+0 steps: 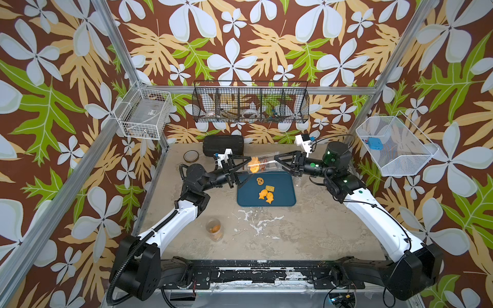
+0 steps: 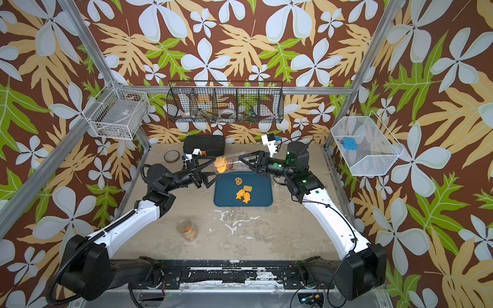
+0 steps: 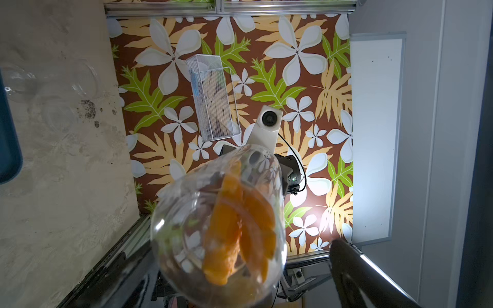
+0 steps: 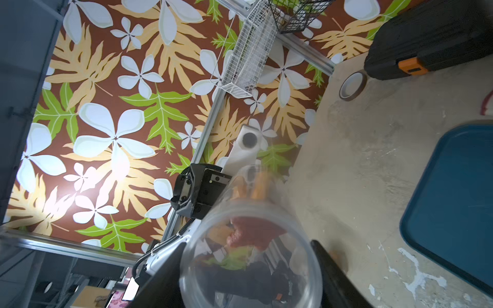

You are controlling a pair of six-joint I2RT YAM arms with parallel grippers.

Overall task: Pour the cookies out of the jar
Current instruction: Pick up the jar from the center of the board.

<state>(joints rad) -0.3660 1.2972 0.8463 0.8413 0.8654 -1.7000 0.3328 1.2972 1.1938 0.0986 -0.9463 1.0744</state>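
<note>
In the left wrist view you see the cookies (image 3: 229, 240) only as orange blur inside the jar (image 3: 181, 221), itself cut off at the edge, like the tray (image 3: 9, 138).

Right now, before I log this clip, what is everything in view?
tray: one, dark blue, table centre
cookies: four, orange, on tray
jar: one, clear, held sideways over tray's far edge
cookies in it: several, orange and brown
second jar: one, clear, cookies inside, table front left
tape roll: one, brown, far left
case: one, black, far edge
wire baskets: two white, one black, walls
left gripper: open, at jar's base
right gripper: shut on jar
</note>
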